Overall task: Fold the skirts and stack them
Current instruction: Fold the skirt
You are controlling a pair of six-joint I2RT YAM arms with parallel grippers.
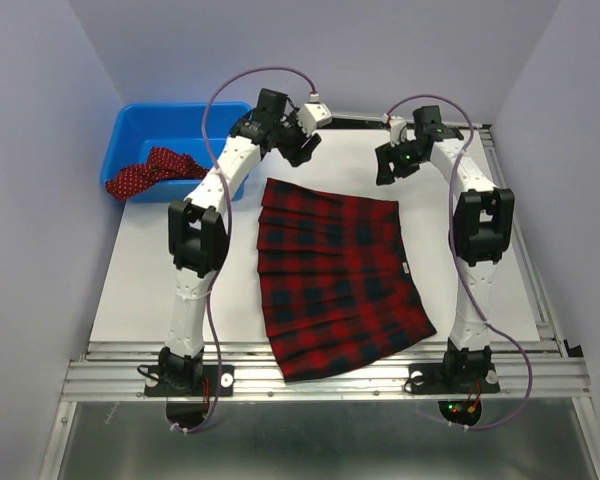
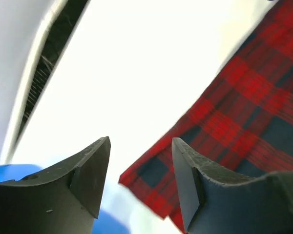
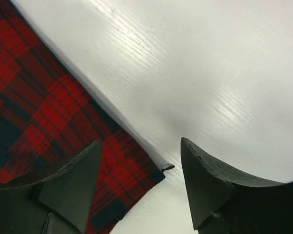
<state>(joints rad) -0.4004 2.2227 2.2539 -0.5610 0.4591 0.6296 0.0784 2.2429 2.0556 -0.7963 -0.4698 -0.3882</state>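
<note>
Where the tartan skirt (image 1: 335, 285) lies: spread flat on the white surface (image 1: 150, 290), between the two arms, wider end at the near edge.
Polka-dot skirt (image 1: 145, 175): draped over the front rim of the blue bin (image 1: 155, 120), far left.
Left pincer (image 2: 139, 144): fingers wide apart, above the tartan skirt's far left corner.
Right pincer (image 3: 141, 146): fingers wide apart, above its far right corner.

Pale lavender walls (image 1: 40, 150) enclose a white table (image 1: 160, 290) edged by aluminium rails (image 1: 540, 375).
</note>
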